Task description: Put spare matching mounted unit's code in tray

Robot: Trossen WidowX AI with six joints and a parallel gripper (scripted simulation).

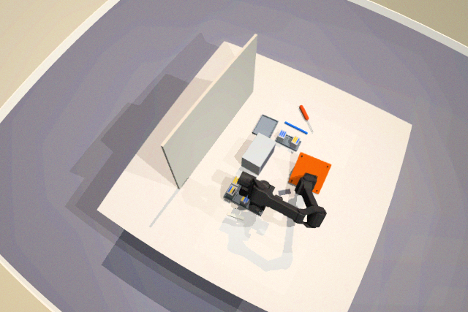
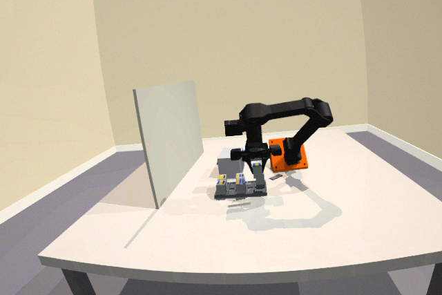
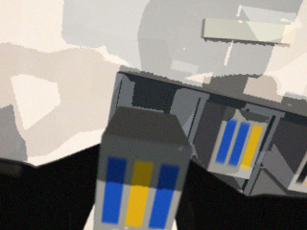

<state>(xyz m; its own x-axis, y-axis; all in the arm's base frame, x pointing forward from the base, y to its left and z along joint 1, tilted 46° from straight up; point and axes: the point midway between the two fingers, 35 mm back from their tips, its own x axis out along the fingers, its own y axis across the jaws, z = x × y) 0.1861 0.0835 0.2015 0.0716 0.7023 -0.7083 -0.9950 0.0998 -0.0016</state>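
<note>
My gripper [image 2: 258, 170] [image 3: 141, 153] is shut on a grey spare unit [image 2: 258, 179] [image 3: 139, 192] with a blue-yellow-blue striped label. The unit is upright, raised above its neighbours at the right end of the near rack [image 2: 240, 196] [image 3: 163, 82]; whether its lower end is clear of the rack is hard to tell. Several other striped units stand in that rack, one blue-blue-yellow [image 3: 238, 146]. The shallow grey tray [image 1: 265, 126] lies beyond the grey box. No printed code is legible, and I cannot tell which unit is the mounted one.
A tall grey box [image 1: 258, 153] [image 2: 228, 163] stands between the near rack and the tray. A smaller rack [image 1: 287, 145] with two striped units is beside the tray. An upright panel [image 1: 211, 112] [image 2: 167, 141] stands left. A blue bar [image 1: 295, 127] and red screwdriver [image 1: 303, 112] lie behind.
</note>
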